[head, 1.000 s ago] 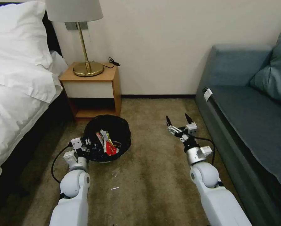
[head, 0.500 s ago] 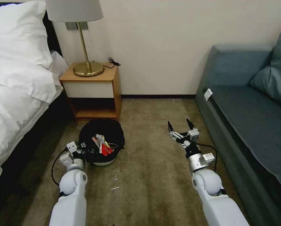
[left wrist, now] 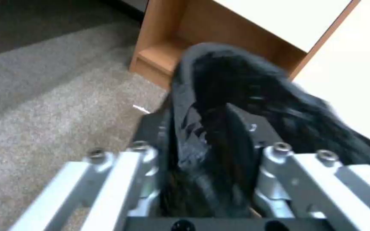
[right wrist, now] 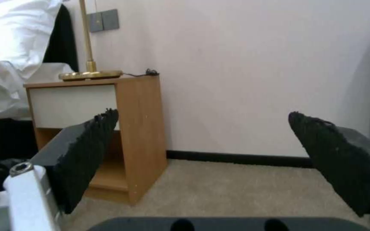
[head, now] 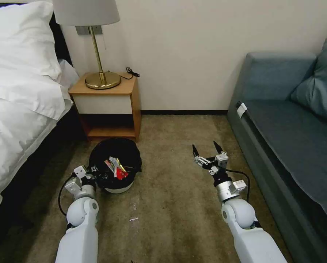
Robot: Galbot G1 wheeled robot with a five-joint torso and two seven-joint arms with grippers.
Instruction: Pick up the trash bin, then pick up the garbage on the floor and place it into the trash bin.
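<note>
The left gripper (head: 97,174) is opening around the bagged rim of the bin (head: 115,164) before the nightstand (head: 106,106), apparently low over the carpet (head: 170,204), right gripper (head: 207,150) spread empty; the liner could slip.

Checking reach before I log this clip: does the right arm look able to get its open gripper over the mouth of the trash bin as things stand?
Probably yes. The right gripper hangs open and empty over bare floor, nothing lying between it and the trash bin. The left gripper is opening around the bin's left rim only, leaving the mouth free.
</note>
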